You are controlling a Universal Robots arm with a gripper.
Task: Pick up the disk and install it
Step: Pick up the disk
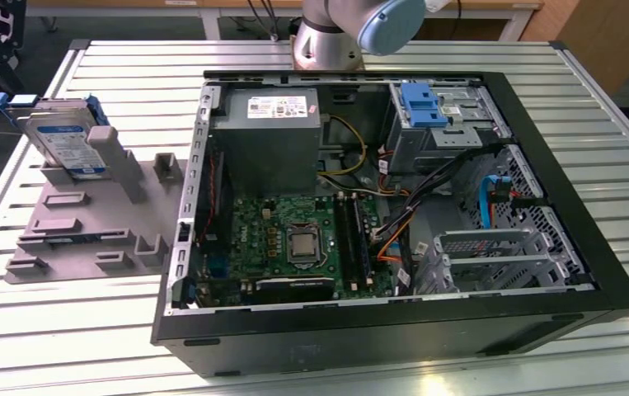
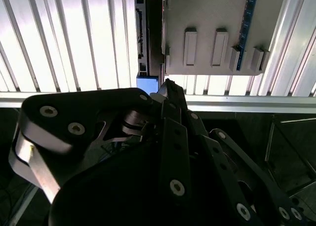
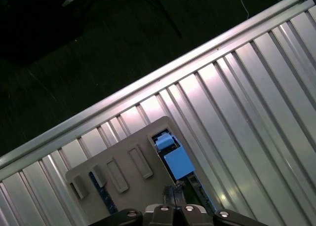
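First wrist view: disk (image 3: 176,161) beyond fingers (image 3: 178,188)?

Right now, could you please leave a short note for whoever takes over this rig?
Claw: in the first wrist view, poised over the holder, carrying nothing.
Disk: the flat silver hard drive with blue side rails stands tilted in the grey plastic holder, to the exterior view's left of the open black computer case.
Done: nothing; the drive is not yet picked up.
Left: the pickup and the install.
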